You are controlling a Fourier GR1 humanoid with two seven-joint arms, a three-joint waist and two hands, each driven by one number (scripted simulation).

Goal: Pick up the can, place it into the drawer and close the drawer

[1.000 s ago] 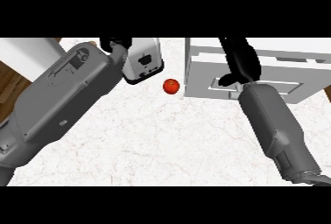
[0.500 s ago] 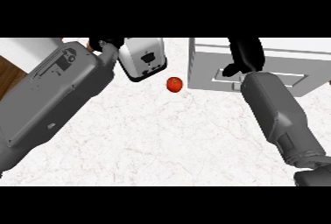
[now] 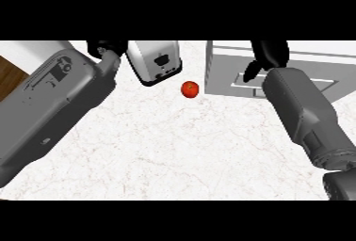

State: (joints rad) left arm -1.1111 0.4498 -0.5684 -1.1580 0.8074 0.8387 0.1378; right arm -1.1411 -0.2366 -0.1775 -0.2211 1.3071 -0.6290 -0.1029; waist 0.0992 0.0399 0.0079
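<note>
The right hand (image 3: 268,56) hangs over the drawer (image 3: 236,80) at one o'clock, fingers curled; whether they hold the can I cannot tell — no can shows anywhere. The left hand (image 3: 104,48), at eleven o'clock, is mostly hidden, its state unclear. To do this step well, release only once well inside the drawer's walls — clear of the toaster (image 3: 154,61) and the tomato (image 3: 190,89). No writing is legible.

Grey drawer (image 3: 240,70) stands at the counter's far right; the can seems hidden.
</note>
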